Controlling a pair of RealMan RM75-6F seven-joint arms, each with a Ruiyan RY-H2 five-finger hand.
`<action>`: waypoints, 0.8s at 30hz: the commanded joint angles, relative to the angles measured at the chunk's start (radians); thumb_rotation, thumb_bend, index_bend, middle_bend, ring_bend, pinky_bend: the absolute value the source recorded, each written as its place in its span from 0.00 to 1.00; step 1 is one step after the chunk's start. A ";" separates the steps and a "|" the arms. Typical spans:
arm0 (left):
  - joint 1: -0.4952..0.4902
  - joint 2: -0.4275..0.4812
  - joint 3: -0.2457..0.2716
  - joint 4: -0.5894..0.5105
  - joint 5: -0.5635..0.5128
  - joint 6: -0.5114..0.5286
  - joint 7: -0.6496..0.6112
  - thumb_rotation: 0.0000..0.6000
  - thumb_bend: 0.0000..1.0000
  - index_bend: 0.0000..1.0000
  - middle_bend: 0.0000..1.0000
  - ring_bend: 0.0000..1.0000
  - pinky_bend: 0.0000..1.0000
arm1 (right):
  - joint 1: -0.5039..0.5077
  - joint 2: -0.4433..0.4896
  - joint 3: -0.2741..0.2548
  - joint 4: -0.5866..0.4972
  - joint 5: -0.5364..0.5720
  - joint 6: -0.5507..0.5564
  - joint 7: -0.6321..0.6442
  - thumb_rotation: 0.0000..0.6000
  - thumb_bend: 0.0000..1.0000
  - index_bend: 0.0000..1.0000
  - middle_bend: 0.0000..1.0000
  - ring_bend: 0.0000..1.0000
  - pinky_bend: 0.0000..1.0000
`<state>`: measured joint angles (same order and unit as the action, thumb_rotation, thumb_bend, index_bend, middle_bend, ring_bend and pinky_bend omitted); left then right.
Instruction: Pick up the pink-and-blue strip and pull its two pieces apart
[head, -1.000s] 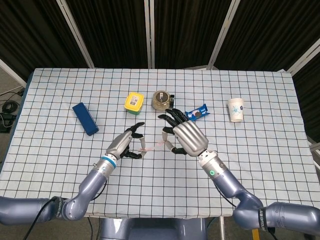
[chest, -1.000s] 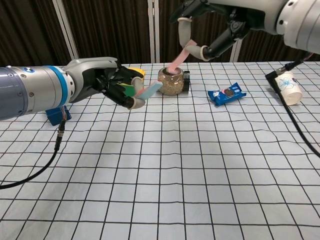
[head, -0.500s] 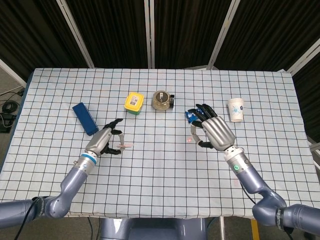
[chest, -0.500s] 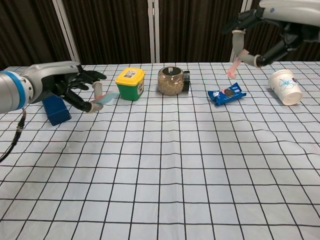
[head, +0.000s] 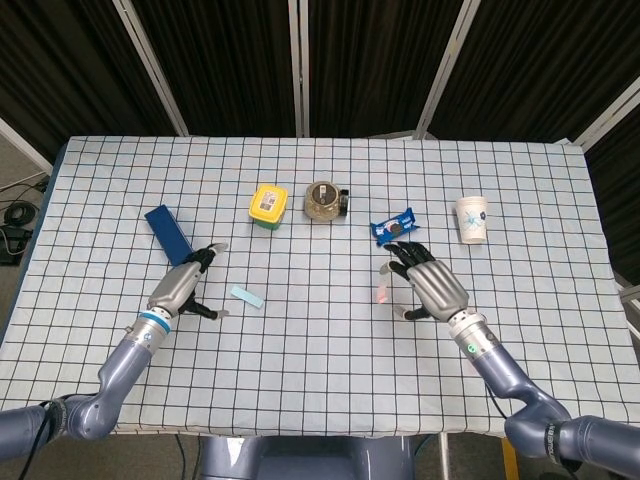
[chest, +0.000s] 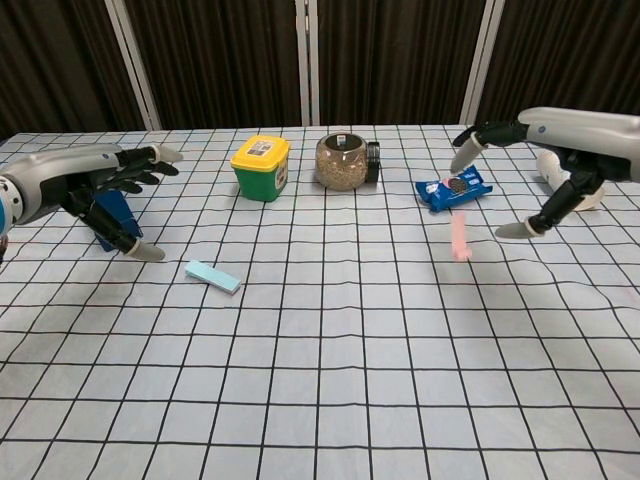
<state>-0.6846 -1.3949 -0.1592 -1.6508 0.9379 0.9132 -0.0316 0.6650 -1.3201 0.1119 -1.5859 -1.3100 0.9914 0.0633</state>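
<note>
The strip is in two separate pieces. Its light blue piece (head: 246, 296) (chest: 213, 276) lies flat on the checked cloth, just right of my left hand (head: 180, 287) (chest: 100, 195), whose fingers are spread and hold nothing. The pink piece (head: 381, 293) (chest: 459, 238) stands nearly vertical just left of my right hand (head: 432, 288) (chest: 540, 150); no finger touches it. I cannot tell whether it rests on the cloth or is falling. The right hand is spread too, with nothing in it.
A dark blue box (head: 170, 236) (chest: 112, 220) lies behind my left hand. Further back stand a yellow-lidded green tub (head: 268, 205) (chest: 261, 166) and a grain jar (head: 323, 200) (chest: 343, 162). A blue snack packet (head: 394, 226) (chest: 453, 187) and a paper cup (head: 471, 219) are near the right hand.
Both hands have moved further apart, come down and spread their fingers. The left let the blue piece drop onto the cloth; the pink piece has left the right hand.
</note>
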 joint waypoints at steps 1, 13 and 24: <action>0.023 0.004 -0.003 -0.005 0.037 0.041 -0.005 1.00 0.00 0.00 0.00 0.00 0.00 | -0.019 0.016 -0.006 -0.012 -0.010 0.017 0.003 1.00 0.00 0.00 0.00 0.00 0.00; 0.200 0.229 0.025 -0.066 0.232 0.284 -0.060 1.00 0.00 0.00 0.00 0.00 0.00 | -0.218 0.185 -0.093 -0.034 -0.229 0.339 0.049 1.00 0.00 0.00 0.00 0.00 0.00; 0.468 0.359 0.177 -0.041 0.476 0.601 -0.168 1.00 0.00 0.00 0.00 0.00 0.00 | -0.429 0.247 -0.136 -0.002 -0.293 0.635 0.018 1.00 0.00 0.00 0.00 0.00 0.00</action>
<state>-0.2700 -1.0608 -0.0248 -1.7028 1.3697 1.4577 -0.1647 0.2664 -1.0876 -0.0109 -1.5974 -1.5890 1.5956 0.1028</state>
